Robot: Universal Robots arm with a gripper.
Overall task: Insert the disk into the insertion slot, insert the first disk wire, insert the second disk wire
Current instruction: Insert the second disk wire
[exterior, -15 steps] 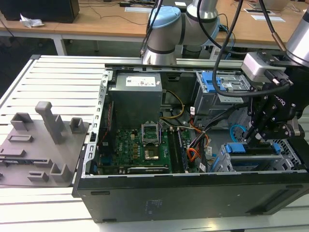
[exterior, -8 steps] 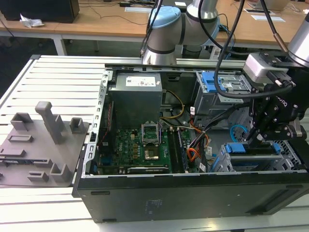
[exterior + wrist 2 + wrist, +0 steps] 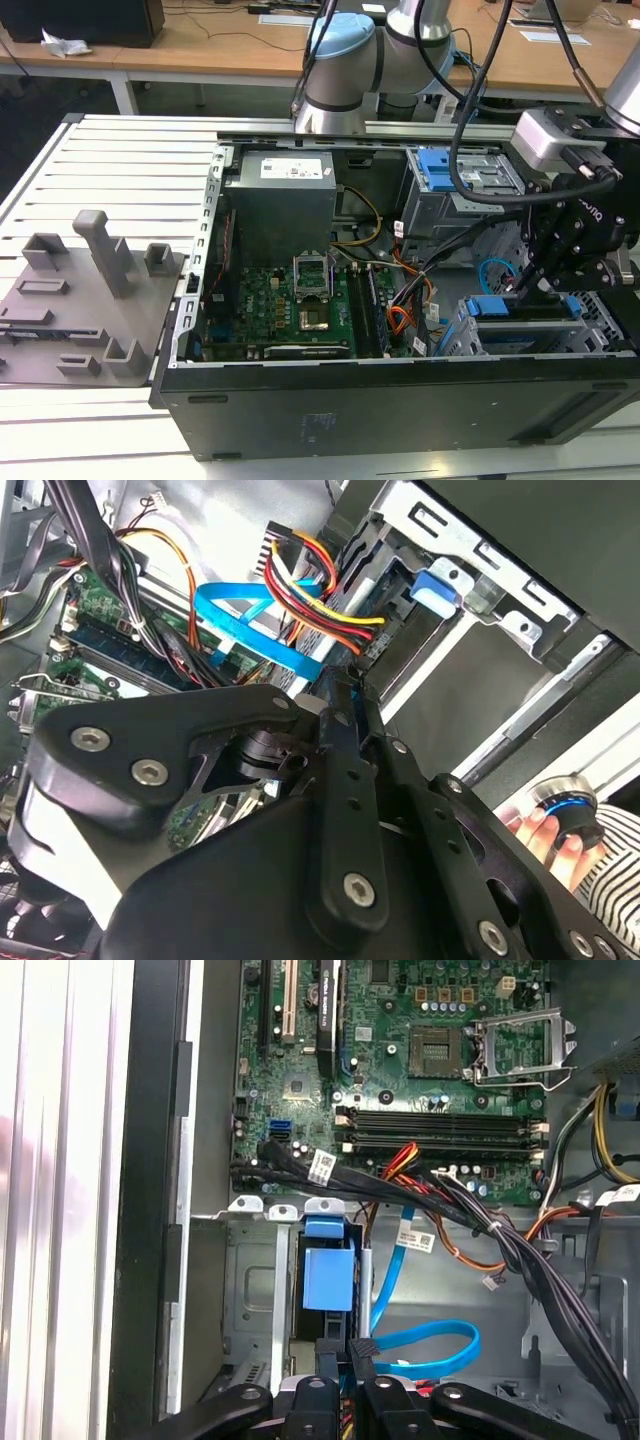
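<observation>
1. Disk [image 3: 328, 1278], blue-framed, sits in the insertion slot [image 3: 250, 1290] at lower centre of the first wrist view.
2. Gripper [image 3: 345, 1352] is directly at the disk's rear edge; jaws narrow, seemingly pinching a black connector.
3. Light-blue wire [image 3: 430, 1345] loops beside.
4. Judgement: align connector squarely, press straight.

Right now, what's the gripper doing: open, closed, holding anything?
Gripper: fingers close together over the rear of the disk seated in the insertion slot; they are most likely shut on something, probably the black connector.
</observation>
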